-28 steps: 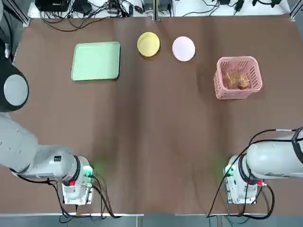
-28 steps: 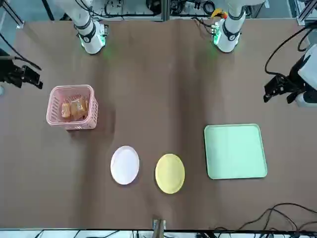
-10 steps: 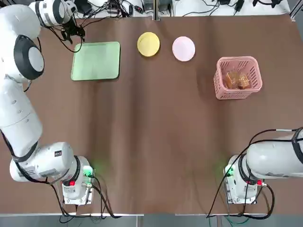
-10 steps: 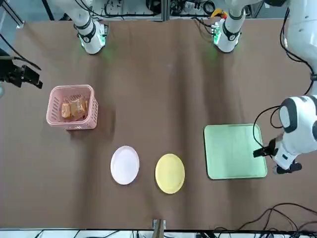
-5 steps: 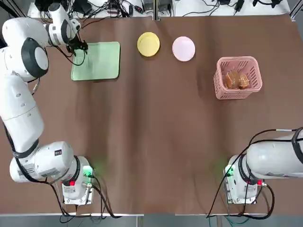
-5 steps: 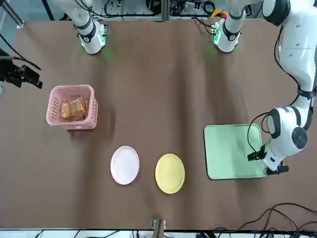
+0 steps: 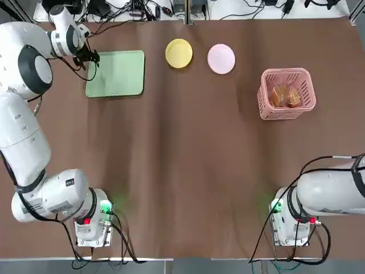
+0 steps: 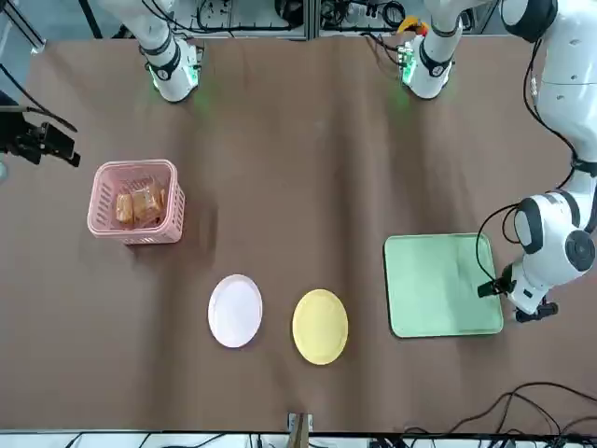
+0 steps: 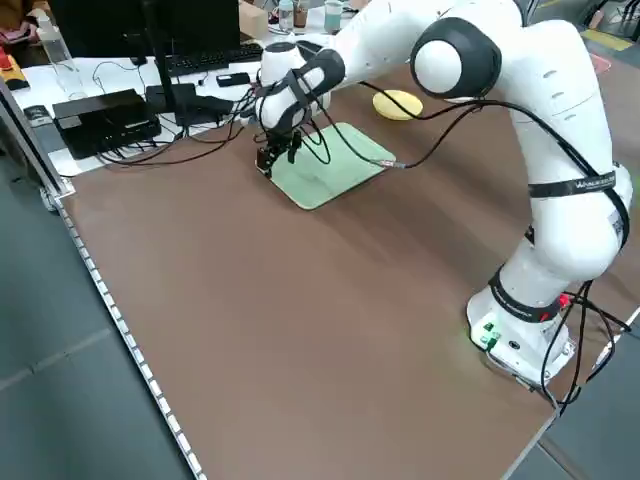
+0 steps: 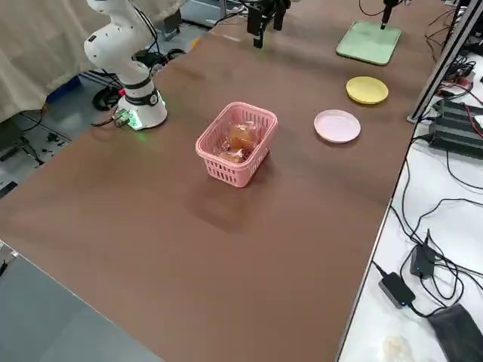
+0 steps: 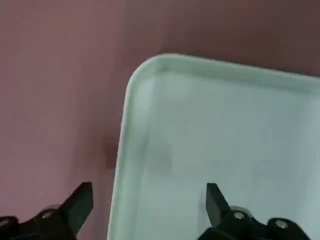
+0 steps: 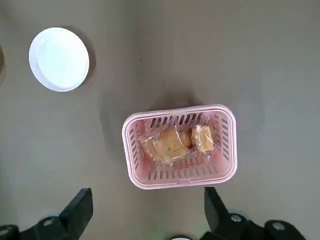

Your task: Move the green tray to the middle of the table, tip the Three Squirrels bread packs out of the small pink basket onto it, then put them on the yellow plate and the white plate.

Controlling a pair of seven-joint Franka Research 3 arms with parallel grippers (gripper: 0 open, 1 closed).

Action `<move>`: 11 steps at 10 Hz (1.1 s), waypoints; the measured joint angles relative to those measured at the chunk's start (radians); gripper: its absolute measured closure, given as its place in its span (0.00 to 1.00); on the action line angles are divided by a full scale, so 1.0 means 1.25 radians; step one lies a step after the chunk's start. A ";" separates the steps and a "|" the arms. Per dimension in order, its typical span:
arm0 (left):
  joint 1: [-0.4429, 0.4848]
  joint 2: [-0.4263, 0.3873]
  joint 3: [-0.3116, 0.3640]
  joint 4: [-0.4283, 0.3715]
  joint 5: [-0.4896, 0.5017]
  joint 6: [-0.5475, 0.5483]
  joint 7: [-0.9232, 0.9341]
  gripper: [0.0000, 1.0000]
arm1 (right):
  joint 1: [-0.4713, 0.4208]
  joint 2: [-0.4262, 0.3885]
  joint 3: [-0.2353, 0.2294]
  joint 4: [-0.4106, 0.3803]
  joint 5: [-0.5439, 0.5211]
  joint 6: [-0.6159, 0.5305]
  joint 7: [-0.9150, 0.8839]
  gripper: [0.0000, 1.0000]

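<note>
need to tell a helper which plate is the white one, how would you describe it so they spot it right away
On the brown table, look along the far edge, between the green tray and the pink basket. Two small round plates sit there side by side; the white plate is nearer the basket, the other is the yellow plate.

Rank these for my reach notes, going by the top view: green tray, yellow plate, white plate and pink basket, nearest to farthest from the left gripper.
From the left gripper:
1. Green tray, right beside it.
2. Yellow plate, mid far edge.
3. White plate, just past the yellow one.
4. Pink basket, far right side.
</note>
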 joint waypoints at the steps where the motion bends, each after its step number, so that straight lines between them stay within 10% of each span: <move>1: 0.010 0.000 0.000 -0.020 0.000 0.016 0.019 0.09 | 0.000 0.000 0.000 0.000 0.000 0.000 0.000 0.01; 7: 0.028 -0.008 -0.002 -0.035 0.002 0.026 0.057 0.91 | 0.000 0.000 0.000 0.000 0.000 0.000 0.000 0.01; 11: 0.029 -0.034 -0.020 -0.082 0.002 0.034 0.064 0.92 | 0.000 0.000 0.000 0.000 0.000 0.000 0.000 0.01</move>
